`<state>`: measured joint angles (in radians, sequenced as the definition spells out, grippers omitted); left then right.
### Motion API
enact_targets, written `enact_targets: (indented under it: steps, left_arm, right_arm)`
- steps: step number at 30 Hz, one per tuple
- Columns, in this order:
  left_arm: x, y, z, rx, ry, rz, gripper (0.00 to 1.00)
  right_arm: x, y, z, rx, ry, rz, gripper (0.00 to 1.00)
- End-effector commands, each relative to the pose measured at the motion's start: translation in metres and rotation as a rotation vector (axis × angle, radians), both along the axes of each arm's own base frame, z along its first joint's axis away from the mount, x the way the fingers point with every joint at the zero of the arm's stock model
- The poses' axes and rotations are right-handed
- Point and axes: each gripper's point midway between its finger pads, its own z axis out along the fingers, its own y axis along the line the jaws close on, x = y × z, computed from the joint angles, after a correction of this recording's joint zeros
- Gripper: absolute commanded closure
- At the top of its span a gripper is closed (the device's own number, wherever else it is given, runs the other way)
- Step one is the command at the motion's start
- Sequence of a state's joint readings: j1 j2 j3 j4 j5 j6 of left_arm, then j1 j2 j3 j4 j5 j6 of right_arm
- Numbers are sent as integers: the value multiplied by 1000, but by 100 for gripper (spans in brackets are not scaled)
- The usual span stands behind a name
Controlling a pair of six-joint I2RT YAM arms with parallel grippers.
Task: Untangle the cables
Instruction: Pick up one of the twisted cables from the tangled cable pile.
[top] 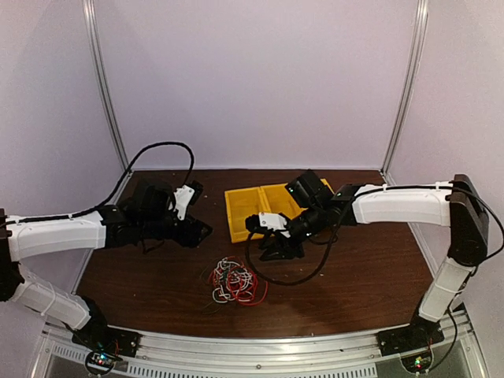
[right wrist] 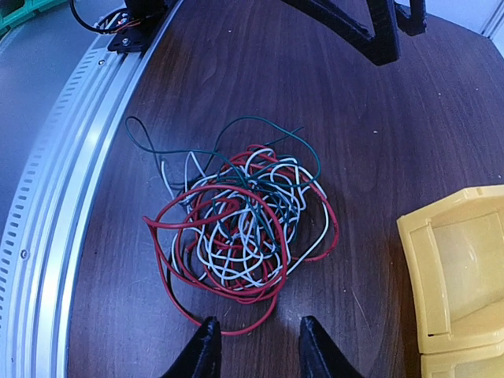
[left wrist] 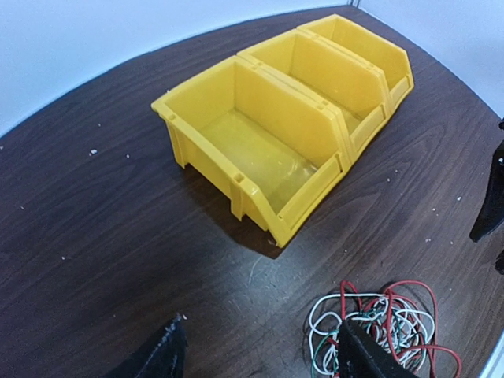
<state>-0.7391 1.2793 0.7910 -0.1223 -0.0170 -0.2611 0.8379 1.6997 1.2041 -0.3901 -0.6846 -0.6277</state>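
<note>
While the cables (right wrist: 240, 224) are lying knotted together on the counter (left wrist: 94, 236), untangling is looking unstarted; left fingers (left wrist: 157, 358) and right fingers (right wrist: 201, 350) are hanging parted and empty.

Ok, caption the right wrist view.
Right end effector, open, facing tangled red, white and green cables near a yellow bin.

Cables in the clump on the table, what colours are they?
The cables are red, white and dark green. The right wrist view shows them best.

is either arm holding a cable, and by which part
Nothing is held: left fingers and right fingers are apart and empty, cables clumped on the table.
</note>
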Motion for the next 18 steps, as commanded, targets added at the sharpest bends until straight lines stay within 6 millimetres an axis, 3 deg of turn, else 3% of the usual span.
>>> enact_targets:
  steps: [1, 6, 9, 13, 18]
  left_arm:
    - [-5, 4, -12, -54, 78, 23, 31]
    - [-3, 8, -9, -69, 64, 49, 28]
    - [7, 19, -7, -46, 39, 103, 26]
    - [11, 24, -6, -53, 43, 120, 26]
    - [12, 25, -5, -52, 41, 125, 26]
  right_arm:
    - [-12, 20, -3, -11, 44, 49, 64]
    - [-31, 36, -19, -49, -11, 109, 56]
    - [-22, 38, -27, -90, -65, 66, 56]
    - [-29, 38, -32, -137, -48, 84, 56]
    - [-27, 34, -33, -176, -199, 63, 51]
